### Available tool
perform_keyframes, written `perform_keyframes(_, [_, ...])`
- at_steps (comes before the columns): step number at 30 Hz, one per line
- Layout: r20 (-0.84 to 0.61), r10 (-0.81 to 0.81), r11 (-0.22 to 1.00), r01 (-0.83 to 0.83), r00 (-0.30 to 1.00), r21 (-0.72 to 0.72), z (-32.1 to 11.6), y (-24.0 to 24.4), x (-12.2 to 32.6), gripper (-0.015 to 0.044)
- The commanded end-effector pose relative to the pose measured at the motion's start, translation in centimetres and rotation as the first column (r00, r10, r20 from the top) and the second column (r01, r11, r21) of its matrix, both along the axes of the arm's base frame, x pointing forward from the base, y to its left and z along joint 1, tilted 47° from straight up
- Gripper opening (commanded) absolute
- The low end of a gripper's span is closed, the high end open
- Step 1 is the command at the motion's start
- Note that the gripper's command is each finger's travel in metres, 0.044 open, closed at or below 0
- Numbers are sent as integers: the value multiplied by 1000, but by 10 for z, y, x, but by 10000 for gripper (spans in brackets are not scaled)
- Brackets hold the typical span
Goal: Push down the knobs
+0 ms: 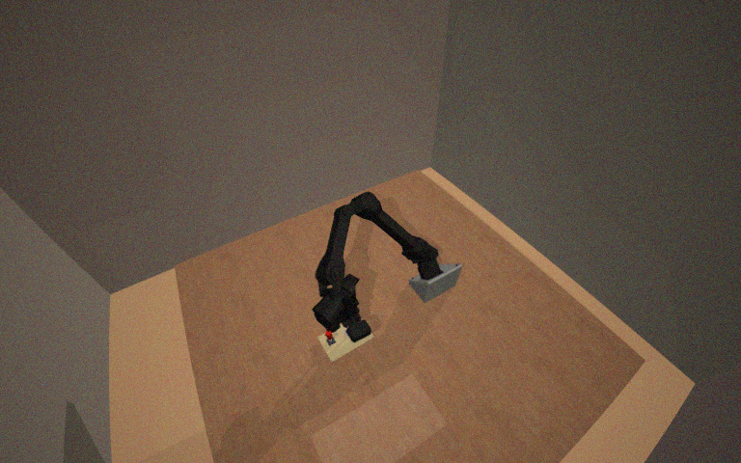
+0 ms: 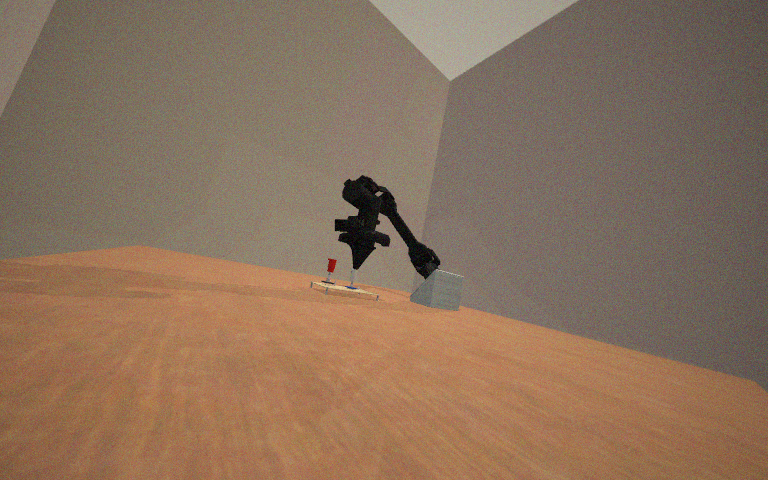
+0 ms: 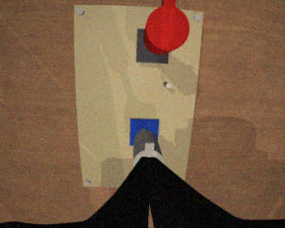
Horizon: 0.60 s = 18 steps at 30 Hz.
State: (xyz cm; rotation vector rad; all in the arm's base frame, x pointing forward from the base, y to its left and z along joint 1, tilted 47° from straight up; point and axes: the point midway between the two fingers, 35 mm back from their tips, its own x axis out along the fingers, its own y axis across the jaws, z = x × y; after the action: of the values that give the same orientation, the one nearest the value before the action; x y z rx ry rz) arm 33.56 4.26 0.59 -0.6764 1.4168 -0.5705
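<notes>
The pale yellow circuit board (image 1: 343,347) (image 2: 340,289) (image 3: 95,95) stands on short legs. A red knob (image 1: 329,334) (image 2: 331,265) (image 3: 167,28) stands high on the shaft of the dark potentiometer (image 2: 328,281) (image 3: 142,57), with a gap below it. A grey-white knob (image 2: 353,277) (image 3: 145,138) is over the blue potentiometer (image 2: 350,287) (image 3: 138,124). My gripper (image 2: 356,268) (image 3: 146,163) is shut and empty, pointing down, its tips at the top of the grey-white knob. Whether they touch is unclear. The tips cover part of that knob's top and are hidden in the top view.
A small pale-topped part (image 3: 167,85) stands on the board between the potentiometers, toward its right edge in the wrist view. The arm's grey base block (image 1: 442,283) (image 2: 444,291) stands on the table to the right of the board in the top and exterior views.
</notes>
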Motion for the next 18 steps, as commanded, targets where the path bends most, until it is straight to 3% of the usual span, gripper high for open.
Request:
perform_keyframes(1, [-1, -20, 1000, 20, 1000, -4, -8, -11, 3, 0])
perform_keyframes(18, [-1, -20, 1000, 20, 1000, -4, -10, -14, 3, 0])
